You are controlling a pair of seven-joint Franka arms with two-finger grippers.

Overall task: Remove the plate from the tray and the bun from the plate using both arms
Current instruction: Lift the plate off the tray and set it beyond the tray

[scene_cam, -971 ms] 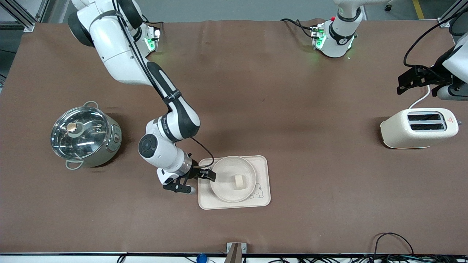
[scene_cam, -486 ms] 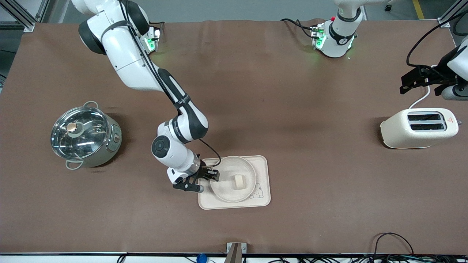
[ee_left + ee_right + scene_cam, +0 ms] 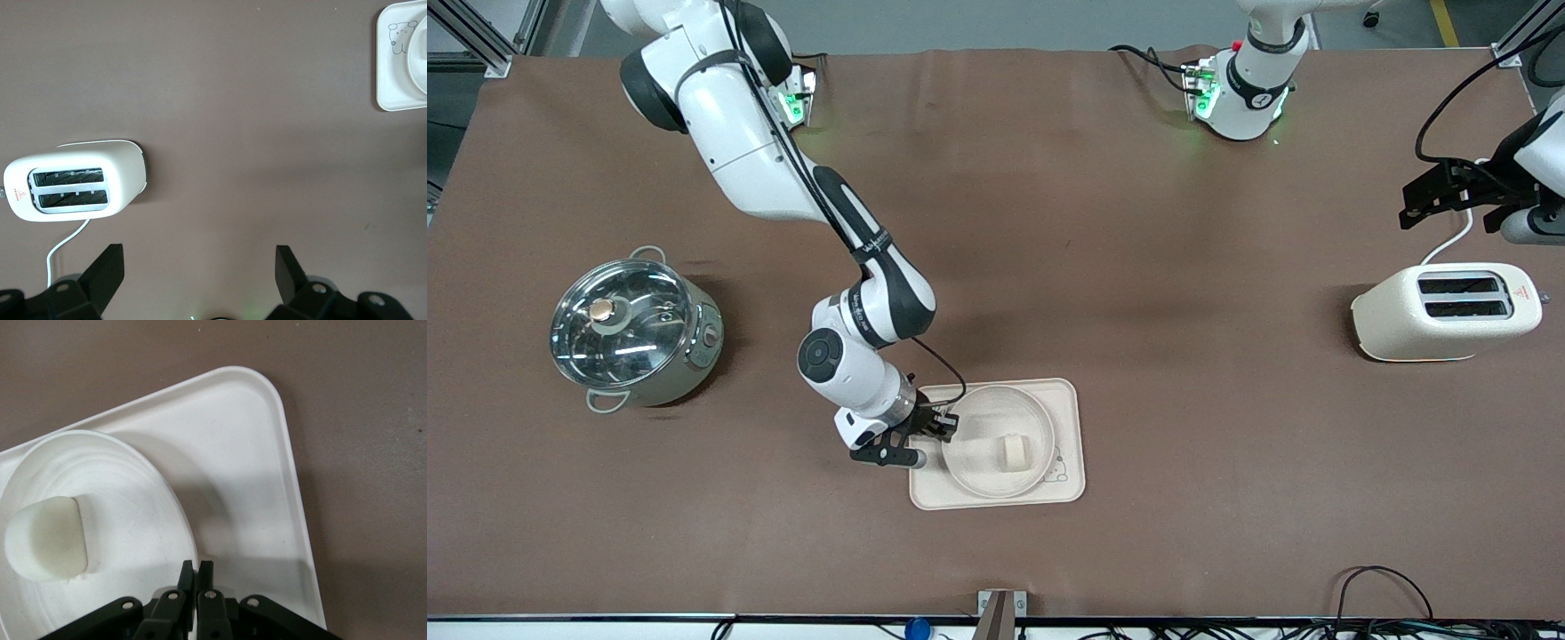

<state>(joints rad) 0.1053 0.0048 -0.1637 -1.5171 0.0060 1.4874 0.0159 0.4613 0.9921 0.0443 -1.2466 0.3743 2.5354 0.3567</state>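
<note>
On the tray (image 3: 1067,444), right hand (image 3: 196,568) clenched on plate (image 3: 143,520) rim, left hand (image 3: 197,267) released over table

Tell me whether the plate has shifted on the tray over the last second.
Yes. The plate has slid toward the tray's rabbit drawing, now partly covered, with the right gripper shut on its rim.

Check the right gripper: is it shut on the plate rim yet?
Shut. The right gripper has its fingers pressed together at the plate rim on the tray; the rim is pinched between them.
</note>
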